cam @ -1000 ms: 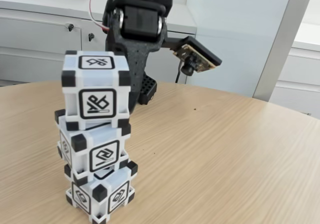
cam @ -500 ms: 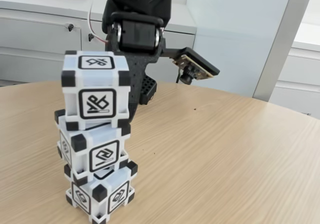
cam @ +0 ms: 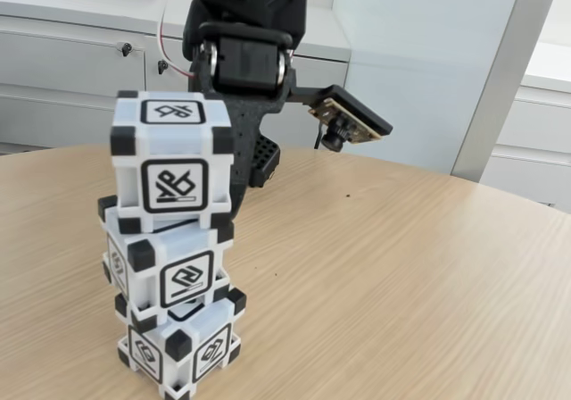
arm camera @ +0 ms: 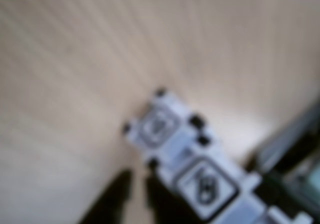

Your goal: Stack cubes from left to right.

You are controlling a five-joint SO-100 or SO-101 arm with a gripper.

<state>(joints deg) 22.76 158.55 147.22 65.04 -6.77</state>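
Observation:
Three white cubes with black corners stand in one tower at the front left of the fixed view: top cube [cam: 169, 161], middle cube [cam: 171, 264], bottom cube [cam: 181, 344], each turned a little from the one below. The black arm [cam: 245, 56] hangs behind the tower, and one perforated finger [cam: 261, 157] shows just right of the top cube without touching it. In the blurred wrist view the gripper [arm camera: 136, 184] shows two dark tips with a narrow strip of table between them and nothing held. The tower [arm camera: 205, 184] lies just to their right.
The round wooden table [cam: 401, 266] stretches to the right of the tower. Grey cabinets [cam: 62, 70] and a white wall panel [cam: 419, 52] stand behind it. The wrist camera board [cam: 350, 114] juts out to the right of the arm.
The arm's wrist section dropped slightly in the picture a second ago and has held still since. The tower of cubes has not moved.

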